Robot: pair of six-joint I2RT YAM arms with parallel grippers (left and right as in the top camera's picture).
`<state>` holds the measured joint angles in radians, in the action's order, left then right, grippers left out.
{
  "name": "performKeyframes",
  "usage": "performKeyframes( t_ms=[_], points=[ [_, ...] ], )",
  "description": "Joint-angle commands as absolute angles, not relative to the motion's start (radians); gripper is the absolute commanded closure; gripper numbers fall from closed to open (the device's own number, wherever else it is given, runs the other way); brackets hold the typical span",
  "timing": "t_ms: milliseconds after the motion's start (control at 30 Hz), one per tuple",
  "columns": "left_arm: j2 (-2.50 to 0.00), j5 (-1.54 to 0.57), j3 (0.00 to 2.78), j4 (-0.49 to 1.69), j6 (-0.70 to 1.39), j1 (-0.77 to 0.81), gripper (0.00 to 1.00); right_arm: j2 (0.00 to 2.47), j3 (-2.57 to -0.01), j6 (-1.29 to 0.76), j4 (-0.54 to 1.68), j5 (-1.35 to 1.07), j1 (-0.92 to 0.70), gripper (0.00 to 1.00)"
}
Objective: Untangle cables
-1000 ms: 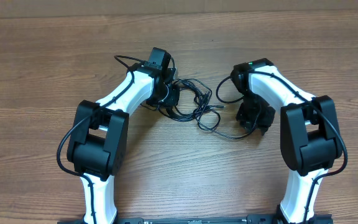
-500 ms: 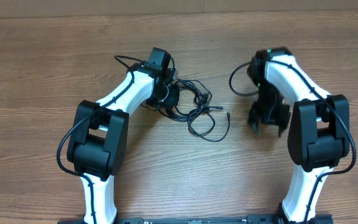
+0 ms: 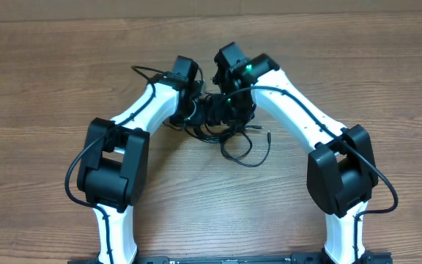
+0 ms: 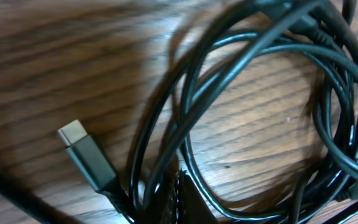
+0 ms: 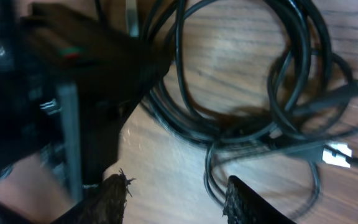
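The cables (image 3: 234, 138) are thin black cords in a tangle at the table's middle, with one loop trailing toward me and a plug tip (image 3: 268, 136) at its right. My left gripper (image 3: 196, 111) sits on the tangle's left side. In the left wrist view its fingertips (image 4: 178, 198) are pressed together with cords (image 4: 253, 93) running into them, beside a silver-tipped plug (image 4: 74, 134). My right gripper (image 3: 233, 108) hovers over the tangle's top, close to the left one. Its fingers (image 5: 246, 200) stand apart over bare wood, with coiled cords (image 5: 241, 134) just beyond and nothing between them.
The wooden table (image 3: 50, 81) stretches on all sides of the tangle. The left gripper's black body (image 5: 73, 74) fills the left of the right wrist view, very near my right fingers. Both arms' thicker black wires run along their white links (image 3: 299, 121).
My right arm has swung from the table's right side in to the tangle, ending beside the left gripper. The left gripper has stayed put, shut at the tangle.
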<state>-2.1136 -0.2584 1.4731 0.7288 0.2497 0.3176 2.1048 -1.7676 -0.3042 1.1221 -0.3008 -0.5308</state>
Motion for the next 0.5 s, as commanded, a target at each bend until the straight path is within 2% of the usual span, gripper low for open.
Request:
performKeyframes(
  t_ms=[0, 200, 467],
  points=[
    [-2.125, -0.237, 1.467, 0.737, 0.270, 0.266, 0.94, 2.105, -1.677, -0.424, 1.057, -0.290, -0.529, 0.49],
    [-2.125, -0.261, 1.467, 0.735, 0.269, 0.257, 0.93, 2.105, -1.557, -0.427, 0.910, -0.373, -0.529, 0.50],
    [-2.125, -0.260, 1.467, 0.736, 0.269, 0.257, 0.93, 2.105, -1.544, -0.457, 0.809, -0.439, -0.532, 0.61]
  ],
)
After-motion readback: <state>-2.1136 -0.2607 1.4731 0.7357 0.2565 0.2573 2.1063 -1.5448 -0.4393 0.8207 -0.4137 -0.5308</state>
